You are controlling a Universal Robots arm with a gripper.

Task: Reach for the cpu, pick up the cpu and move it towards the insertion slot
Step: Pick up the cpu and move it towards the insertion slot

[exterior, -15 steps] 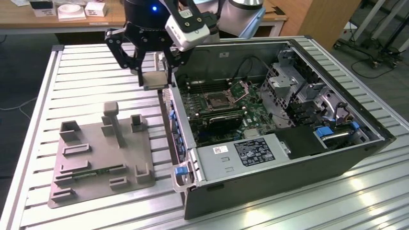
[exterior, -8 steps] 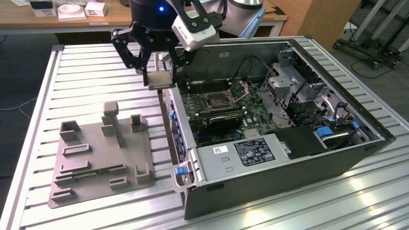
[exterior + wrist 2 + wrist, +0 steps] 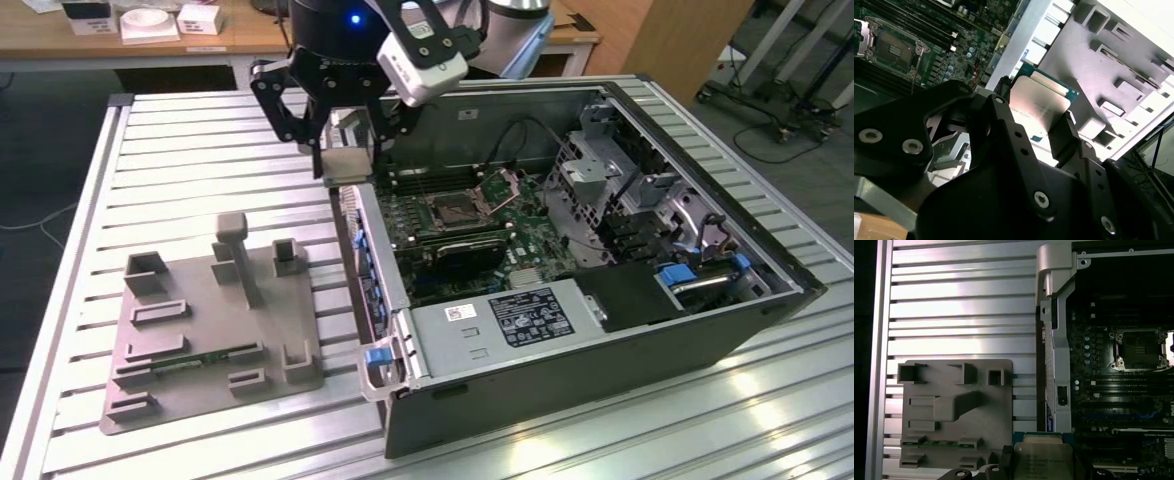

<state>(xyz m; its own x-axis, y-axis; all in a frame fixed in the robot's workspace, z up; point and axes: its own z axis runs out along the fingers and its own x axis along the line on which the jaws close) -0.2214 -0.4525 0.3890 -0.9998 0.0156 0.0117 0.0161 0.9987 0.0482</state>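
My gripper (image 3: 343,158) is shut on the cpu (image 3: 346,167), a flat square chip with a silvery top, and holds it above the far end of the open computer case's left wall in the exterior view. In both wrist views the cpu (image 3: 1040,102) (image 3: 1045,456) sits between the black fingers (image 3: 1066,135). The insertion slot (image 3: 454,208) is a square socket with a metal frame and a dark centre on the green motherboard, toward the exterior view's right of the gripper. It also shows in both wrist views (image 3: 896,50) (image 3: 1140,349), lying apart from the cpu.
The open computer case (image 3: 694,330) lies on a slatted metal table (image 3: 187,130). A grey fixture plate (image 3: 200,320) with raised holders and a green memory stick (image 3: 200,358) lies on the exterior view's left. Drive cages and cables fill the case's right half.
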